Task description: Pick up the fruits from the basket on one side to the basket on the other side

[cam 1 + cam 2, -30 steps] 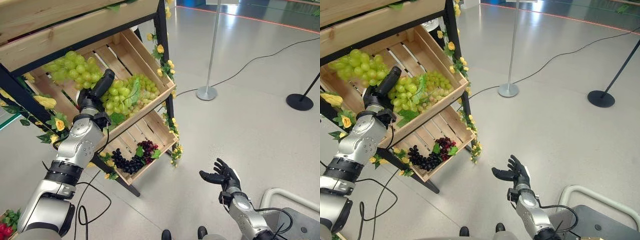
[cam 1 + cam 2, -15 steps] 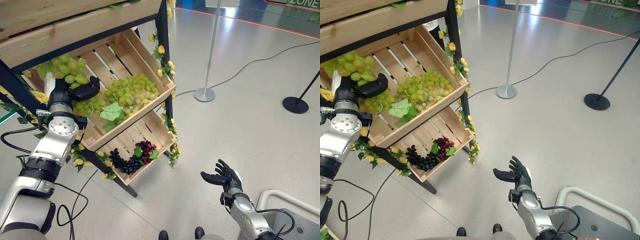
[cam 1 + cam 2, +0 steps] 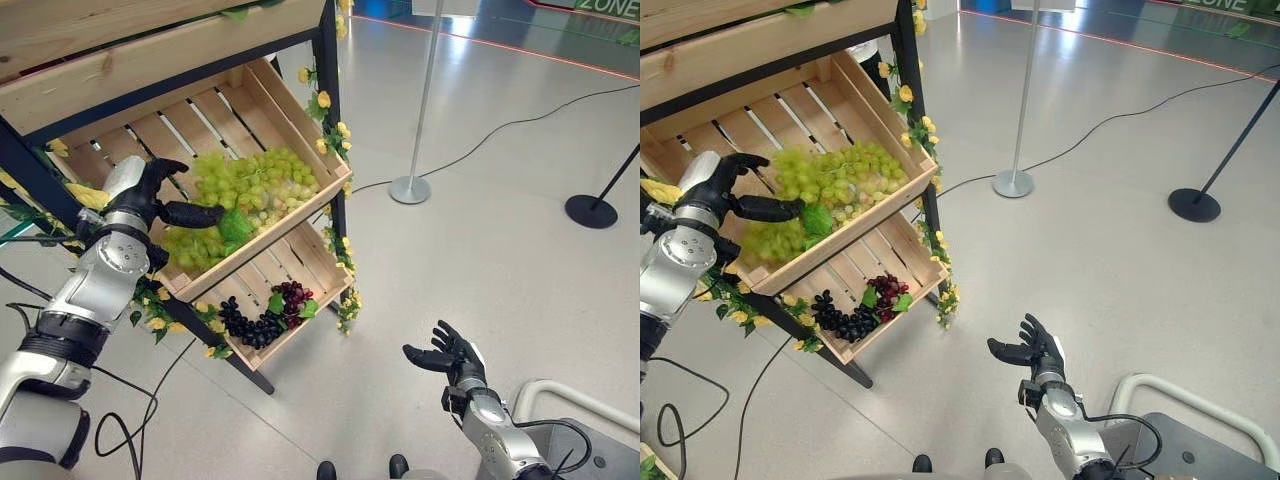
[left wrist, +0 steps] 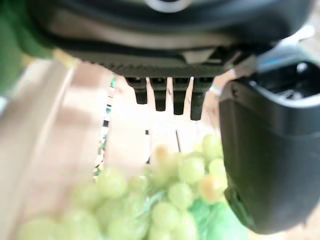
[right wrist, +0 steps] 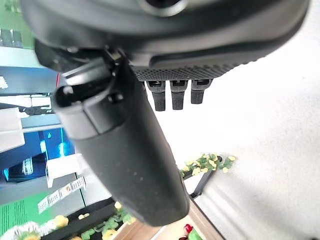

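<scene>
While the dark left hand (image 3: pixel 160 195) sits at the left of the frame with fingers spread, reaching over the pile of green grapes (image 3: pixel 245 190) in the upper slatted wooden crate (image 3: pixel 290 125), it grips nothing. Its wrist view shows grapes just past its fingertips (image 4: pixel 167 95). Dark grapes (image 3: pixel 262 318) lie in the lower wooden crate (image 3: pixel 325 262). At lower right, the right hand (image 3: pixel 447 357) hangs spread above the grey floor (image 3: pixel 520 250). The word "ZONE" is legible.
</scene>
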`<state>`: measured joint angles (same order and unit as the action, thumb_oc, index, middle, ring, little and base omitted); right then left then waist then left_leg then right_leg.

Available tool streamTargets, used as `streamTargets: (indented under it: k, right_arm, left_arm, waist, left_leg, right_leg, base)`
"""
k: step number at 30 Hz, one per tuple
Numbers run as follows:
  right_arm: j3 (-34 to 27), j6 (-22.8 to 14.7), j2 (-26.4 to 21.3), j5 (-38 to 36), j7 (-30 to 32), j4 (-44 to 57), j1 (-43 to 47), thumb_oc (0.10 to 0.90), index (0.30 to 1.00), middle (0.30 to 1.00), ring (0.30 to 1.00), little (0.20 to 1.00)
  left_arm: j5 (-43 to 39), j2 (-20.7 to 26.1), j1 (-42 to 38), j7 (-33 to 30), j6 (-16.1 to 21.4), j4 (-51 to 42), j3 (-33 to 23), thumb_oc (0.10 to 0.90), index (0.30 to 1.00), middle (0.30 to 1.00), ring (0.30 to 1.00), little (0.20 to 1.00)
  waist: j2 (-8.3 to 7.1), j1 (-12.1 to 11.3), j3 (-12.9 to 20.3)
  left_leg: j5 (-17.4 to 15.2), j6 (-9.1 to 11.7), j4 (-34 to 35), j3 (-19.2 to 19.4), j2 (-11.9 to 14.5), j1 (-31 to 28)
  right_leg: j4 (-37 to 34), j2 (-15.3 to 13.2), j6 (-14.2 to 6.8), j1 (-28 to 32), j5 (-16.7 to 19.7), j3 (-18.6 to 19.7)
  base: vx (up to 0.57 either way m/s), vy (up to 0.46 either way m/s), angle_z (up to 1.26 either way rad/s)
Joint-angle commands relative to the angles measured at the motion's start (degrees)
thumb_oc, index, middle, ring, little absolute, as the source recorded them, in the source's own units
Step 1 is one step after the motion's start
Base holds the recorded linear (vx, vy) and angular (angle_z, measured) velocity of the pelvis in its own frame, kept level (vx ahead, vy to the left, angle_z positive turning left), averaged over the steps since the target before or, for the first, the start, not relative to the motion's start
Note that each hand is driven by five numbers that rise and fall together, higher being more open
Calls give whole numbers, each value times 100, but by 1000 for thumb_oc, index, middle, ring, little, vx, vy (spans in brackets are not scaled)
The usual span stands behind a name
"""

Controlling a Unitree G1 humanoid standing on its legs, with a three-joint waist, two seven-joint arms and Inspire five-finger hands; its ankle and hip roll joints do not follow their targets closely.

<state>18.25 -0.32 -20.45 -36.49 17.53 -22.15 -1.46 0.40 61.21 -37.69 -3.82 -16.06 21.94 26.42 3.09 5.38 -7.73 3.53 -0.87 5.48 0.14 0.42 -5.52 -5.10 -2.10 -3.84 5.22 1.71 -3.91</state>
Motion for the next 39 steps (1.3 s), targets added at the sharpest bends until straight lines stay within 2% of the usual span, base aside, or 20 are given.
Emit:
streamTargets:
  k: [1, 10, 12, 16, 18, 19, 20, 22, 23, 24, 27, 28, 31, 32, 33, 39]
  right_arm:
    - [-255, -566, -360, -110, -74, 629, 56, 800, 900, 900, 900, 900]
    - [-320, -522, -439, -123, -169, 704, -2, 800, 900, 900, 900, 900]
    - [-304, -521, -442, -119, -176, 710, 3, 800, 900, 900, 900, 900]
    - [-281, -541, -430, -108, -159, 699, -3, 800, 900, 900, 900, 900]
    - [-314, -533, -353, -41, -140, 721, -47, 800, 900, 900, 900, 900]
    - [-317, -531, -329, -16, -130, 726, -57, 800, 900, 900, 900, 900]
    - [-334, -529, -254, 48, -129, 716, -77, 800, 900, 900, 900, 900]
    - [-342, -536, -181, 115, -131, 696, -91, 800, 900, 900, 900, 900]
    - [-369, -568, -74, 211, -131, 660, -100, 800, 900, 900, 900, 900]
    - [-379, -572, -46, 237, -127, 662, -98, 800, 900, 900, 900, 900]
    - [-361, -661, 62, 305, -116, 603, -90, 800, 900, 900, 900, 900]
    - [-353, -698, 100, 323, -143, 567, -79, 800, 900, 900, 900, 900]
    - [-315, -751, 176, 395, -88, 586, -64, 800, 900, 900, 900, 900]
    - [-313, -751, 174, 395, -87, 586, -66, 800, 900, 900, 900, 900]
    - [-307, -769, 219, 451, -38, 655, -80, 800, 900, 900, 900, 900]
    - [-344, -666, 227, 492, -51, 808, -147, 800, 900, 900, 900, 900]
  left_arm:
    - [709, 777, -1199, -130, 14, 227, -27, 800, 900, 900, 900, 900]
    - [916, 880, -1141, -18, 36, 135, -22, 800, 900, 900, 900, 900]
    - [818, 882, -1166, -16, 16, 50, 5, 800, 900, 900, 900, 900]
    - [312, 864, -1175, -291, 214, -36, -58, 800, 900, 900, 900, 900]
    - [-926, 596, -951, -631, 680, -236, -503, 800, 900, 900, 900, 900]
    - [-1150, 514, -868, -626, 782, -309, -633, 800, 900, 900, 900, 900]
    - [-1839, 236, -602, -627, 1111, -571, -1016, 800, 900, 900, 900, 900]
    - [-2228, -11, -367, -512, 1266, -846, -1306, 800, 900, 900, 900, 900]
    - [-2614, -372, -16, -350, 1488, -1278, -1601, 800, 900, 900, 900, 900]
    - [-2745, -537, 139, -355, 1632, -1522, -1702, 800, 900, 900, 900, 900]
    - [-2972, -1057, 523, -335, 2081, -2082, -1933, 800, 900, 900, 900, 900]
    - [-2998, -1324, 713, -317, 2371, -2332, -2033, 800, 900, 900, 900, 900]
    - [-2816, -1734, 1034, -365, 2799, -2722, -2113, 800, 900, 900, 900, 900]
    - [-2813, -1737, 1041, -366, 2799, -2727, -2116, 800, 900, 900, 900, 900]
    - [-2574, -1974, 1171, -401, 3129, -2982, -2124, 800, 900, 900, 900, 900]
    - [-1733, -2078, 1298, -711, 3499, -3346, -2124, 800, 900, 900, 900, 900]
  waist:
    - [86, -69, 427]
    - [86, -41, 398]
    - [87, -42, 396]
    - [80, -49, 402]
    - [54, -65, 403]
    - [51, -68, 404]
    - [39, -81, 404]
    - [31, -96, 408]
    - [15, -118, 401]
    - [7, -126, 399]
    - [-36, -161, 397]
    - [-65, -180, 401]
    - [-106, -193, 403]
    - [-104, -192, 405]
    - [-145, -186, 411]
    - [-223, -130, 451]
  left_leg:
    - [-291, 139, -48, 417, -85, -233]
    - [-271, 143, -48, 449, -88, -219]
    - [-273, 143, -48, 447, -90, -221]
    - [-277, 139, -48, 448, -92, -225]
    - [-282, 133, -48, 440, -95, -234]
    - [-283, 132, -48, 439, -94, -236]
    - [-289, 124, -48, 432, -91, -246]
    - [-293, 119, -48, 417, -88, -251]
    - [-294, 114, -48, 393, -86, -260]
    - [-294, 111, -48, 375, -87, -260]
    - [-305, 102, -48, 334, -87, -269]
    - [-307, 94, -48, 309, -87, -273]
    - [-314, 86, -48, 290, -77, -294]
    - [-315, 86, -48, 291, -77, -295]
    - [-327, 75, -48, 279, -74, -313]
    - [-339, 66, -48, 352, -50, -369]
  right_leg:
    - [10, -21, -91, 114, 122, -91]
    - [10, -25, -94, 96, 134, -84]
    - [10, -28, -96, 97, 133, -79]
    - [10, -32, -99, 102, 129, -87]
    - [10, -34, -96, 111, 119, -88]
    - [10, -34, -94, 114, 115, -86]
    - [10, -33, -82, 124, 109, -86]
    - [10, -31, -71, 131, 104, -81]
    - [10, -30, -52, 142, 103, -77]
    - [10, -28, -43, 145, 102, -70]
    - [10, -27, -15, 160, 89, -57]
    - [10, -23, 4, 165, 88, -46]
    - [10, -9, 33, 188, 86, -26]
    - [10, -9, 33, 190, 86, -25]
    - [10, 10, 45, 205, 82, 4]
    - [10, 64, 66, 201, 93, 102]
  base:
    - [0, 0, 0]
    - [0, 0, 0]
    - [0, 0, 0]
    - [0, 0, 0]
    - [0, 0, 0]
    - [0, 0, 0]
    - [0, 0, 0]
    - [14, 5, 2]
    - [0, 0, 0]
    - [0, 0, 0]
    - [12, 3, 0]
    - [37, 7, -3]
    - [31, 5, -5]
    - [31, -9, -3]
    - [0, 0, 0]
    - [22, -19, -8]
